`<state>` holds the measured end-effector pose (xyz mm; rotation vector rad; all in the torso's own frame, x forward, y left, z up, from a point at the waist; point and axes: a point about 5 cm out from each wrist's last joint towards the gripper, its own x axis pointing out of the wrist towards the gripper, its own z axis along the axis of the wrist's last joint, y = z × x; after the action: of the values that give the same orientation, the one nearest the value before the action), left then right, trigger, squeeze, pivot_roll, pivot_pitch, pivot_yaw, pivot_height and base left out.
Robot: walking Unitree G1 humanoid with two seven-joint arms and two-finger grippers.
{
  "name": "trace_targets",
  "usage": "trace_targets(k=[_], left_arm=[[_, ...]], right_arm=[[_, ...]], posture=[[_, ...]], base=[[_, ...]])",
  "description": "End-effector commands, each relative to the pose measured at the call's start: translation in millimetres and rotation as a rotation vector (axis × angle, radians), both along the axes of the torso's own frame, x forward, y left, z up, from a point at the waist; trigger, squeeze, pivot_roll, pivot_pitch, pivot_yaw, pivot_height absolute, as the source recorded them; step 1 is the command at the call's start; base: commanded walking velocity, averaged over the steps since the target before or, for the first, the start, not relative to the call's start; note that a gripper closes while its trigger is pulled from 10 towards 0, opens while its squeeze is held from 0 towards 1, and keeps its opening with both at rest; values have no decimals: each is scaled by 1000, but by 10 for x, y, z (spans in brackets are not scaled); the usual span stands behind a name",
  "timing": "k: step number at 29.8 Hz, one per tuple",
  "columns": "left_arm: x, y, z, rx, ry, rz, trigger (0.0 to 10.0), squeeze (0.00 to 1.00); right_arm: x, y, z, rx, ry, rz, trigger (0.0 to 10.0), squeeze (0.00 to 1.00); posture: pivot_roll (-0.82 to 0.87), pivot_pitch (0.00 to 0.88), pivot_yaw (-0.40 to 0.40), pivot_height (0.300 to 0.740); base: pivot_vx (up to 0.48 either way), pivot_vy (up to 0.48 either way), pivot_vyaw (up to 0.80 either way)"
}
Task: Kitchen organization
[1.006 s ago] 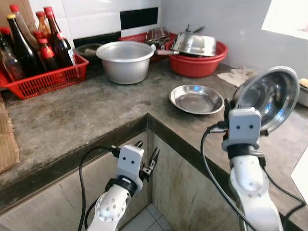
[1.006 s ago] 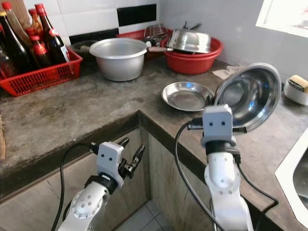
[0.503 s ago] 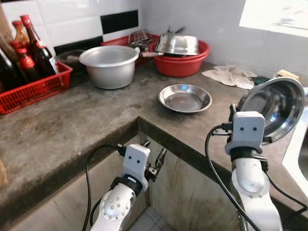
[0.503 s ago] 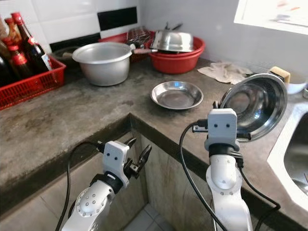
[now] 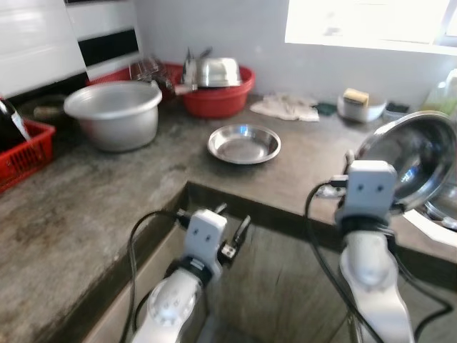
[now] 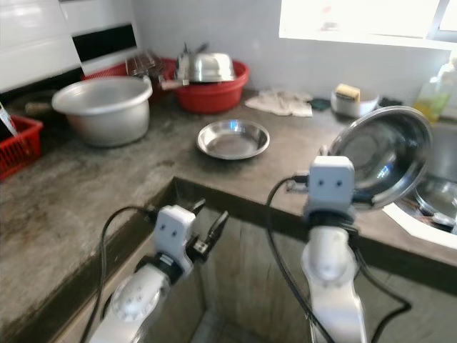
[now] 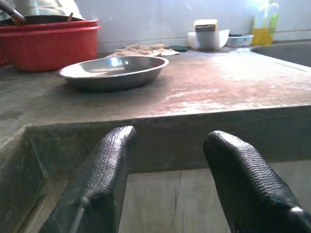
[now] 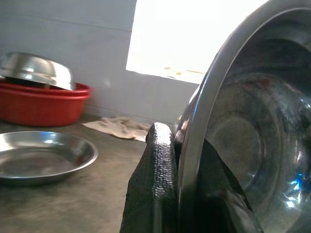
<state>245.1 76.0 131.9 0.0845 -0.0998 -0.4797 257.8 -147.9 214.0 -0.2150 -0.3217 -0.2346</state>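
Two grippers, one steel bowl held. Right gripper: fingers closed on the rim of the steel bowl, one finger on the outer face, the other largely hidden behind the rim; bowl tilted on edge, hollow facing the camera, lifted off the concrete surface near the sink, whose basin is cut off at the frame edge and partly masked by the bowl.

Left gripper: fingers well parted, nothing between them, held below and in front of the surface's edge, pointing toward the shallow steel plate that lies flat beyond the fingertips.

Further beyond the fingers, by the wall: red basin carrying an upturned steel bowl and utensils too blurred to name; aluminium pot beside it; crumpled cloth; small white dish with a sponge; yellow liquid bottle, cut off at the frame edge. Red basket with one dark bottle, both mostly out of frame. Head views are motion-blurred, fine detail lost
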Motion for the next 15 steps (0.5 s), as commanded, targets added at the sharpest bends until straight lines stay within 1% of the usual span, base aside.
trace_targets(k=[1, 15], left_arm=[[-3, -30, 7, 0, 0, -13, 10000, 0], [-9, -11, 9, -1, -1, -9, 10000, 0]], right_arm=[[-1, -31, 45, -1, -17, -15, 10000, 0], [1, -7, 24, -4, -8, -9, 10000, 0]], posture=[[13, 5, -14, 740], [16, 4, -13, 740]], base=[[0, 0, 0], [0, 0, 0]])
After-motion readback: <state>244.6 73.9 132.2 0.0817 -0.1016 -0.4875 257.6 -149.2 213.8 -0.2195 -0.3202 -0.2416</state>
